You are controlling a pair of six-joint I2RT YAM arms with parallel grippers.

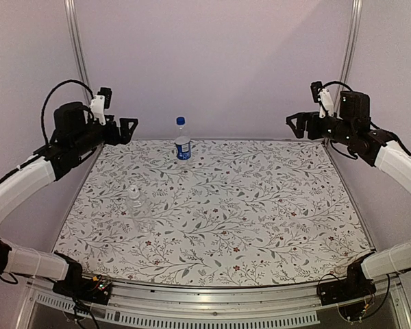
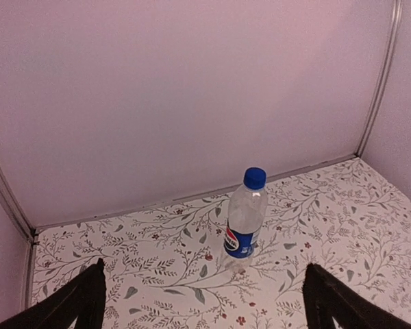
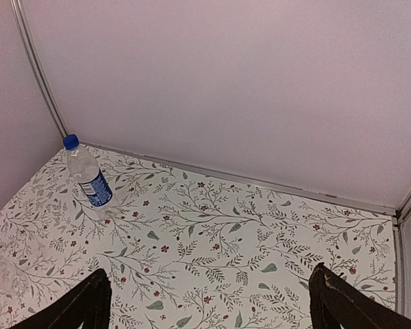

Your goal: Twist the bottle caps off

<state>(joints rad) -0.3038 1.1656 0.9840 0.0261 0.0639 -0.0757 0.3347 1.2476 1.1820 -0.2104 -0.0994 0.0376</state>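
Blue cap (image 1: 180, 120) on, the labelled bottle (image 1: 183, 148) stands at 12 o'clock by the far edge of the floral table (image 1: 274, 212), unlabelled bottle (image 1: 135, 204) at 9 — left gripper (image 1: 129, 130), right gripper (image 1: 293, 125) spread over far corners.

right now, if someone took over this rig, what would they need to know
Left hand: open, empty, raised over the far left corner of the table.
Right hand: open, empty, raised at the far right.
Labelled bottle: upright near the back edge, left of centre, blue cap on.
Clear bottle: upright on the left side, nearer the arms; its pale cap looks on but is hard to see.
Done: nothing yet.
Left: hold each bottle and unscrew both caps.
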